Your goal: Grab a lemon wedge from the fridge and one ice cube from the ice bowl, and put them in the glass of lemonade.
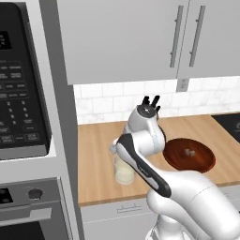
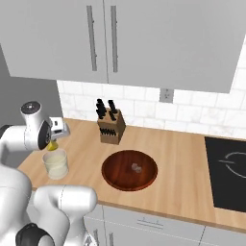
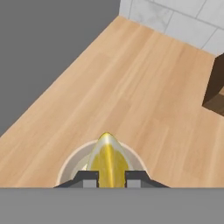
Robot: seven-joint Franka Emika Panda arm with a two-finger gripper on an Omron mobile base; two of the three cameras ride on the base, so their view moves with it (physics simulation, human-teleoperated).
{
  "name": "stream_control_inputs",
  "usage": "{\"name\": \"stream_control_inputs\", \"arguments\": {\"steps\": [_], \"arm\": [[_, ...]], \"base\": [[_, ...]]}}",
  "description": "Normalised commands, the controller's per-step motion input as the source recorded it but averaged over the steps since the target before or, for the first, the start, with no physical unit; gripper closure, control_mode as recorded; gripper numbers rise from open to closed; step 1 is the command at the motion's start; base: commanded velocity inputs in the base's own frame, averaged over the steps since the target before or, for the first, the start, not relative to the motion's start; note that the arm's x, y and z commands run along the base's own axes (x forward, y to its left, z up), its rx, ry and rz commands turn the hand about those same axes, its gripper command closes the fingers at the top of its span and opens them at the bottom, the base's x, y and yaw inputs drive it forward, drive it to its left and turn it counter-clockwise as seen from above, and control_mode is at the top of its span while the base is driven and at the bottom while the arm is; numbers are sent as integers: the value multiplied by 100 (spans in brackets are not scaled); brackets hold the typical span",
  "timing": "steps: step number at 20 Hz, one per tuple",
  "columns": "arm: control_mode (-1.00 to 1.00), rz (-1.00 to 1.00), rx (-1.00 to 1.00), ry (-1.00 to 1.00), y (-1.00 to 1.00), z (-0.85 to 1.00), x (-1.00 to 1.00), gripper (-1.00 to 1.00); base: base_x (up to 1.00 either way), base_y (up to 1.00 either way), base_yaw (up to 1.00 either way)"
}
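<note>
We hold the wedge (image 3: 108,159) pinched in our closed gripper (image 3: 111,178) at lower centre, poised right above the glass (image 2: 55,164) so it drops straight in.

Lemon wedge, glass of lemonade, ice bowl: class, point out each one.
lemon wedge (image 3: 108,159), hand view, its yellow middle.
glass of lemonade (image 2: 55,166), right base view, its clear side wall.
ice bowl (image 2: 116,180), right base view, its near rim.
</note>
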Motion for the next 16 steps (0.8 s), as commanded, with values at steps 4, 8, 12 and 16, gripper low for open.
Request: {"name": "stream_control_inputs", "arguments": {"steps": [4, 8, 12, 16], "arm": [[-100, 0, 0, 0, 0, 0, 0, 100], [-100, 0, 0, 0, 1, 0, 0, 100], [-100, 0, 0, 0, 2, 0, 0, -100], [-100, 0, 0, 0, 0, 0, 0, -100]], "base": [[0, 0, 0], [0, 0, 0], [0, 0, 0], [0, 0, 0]]}}
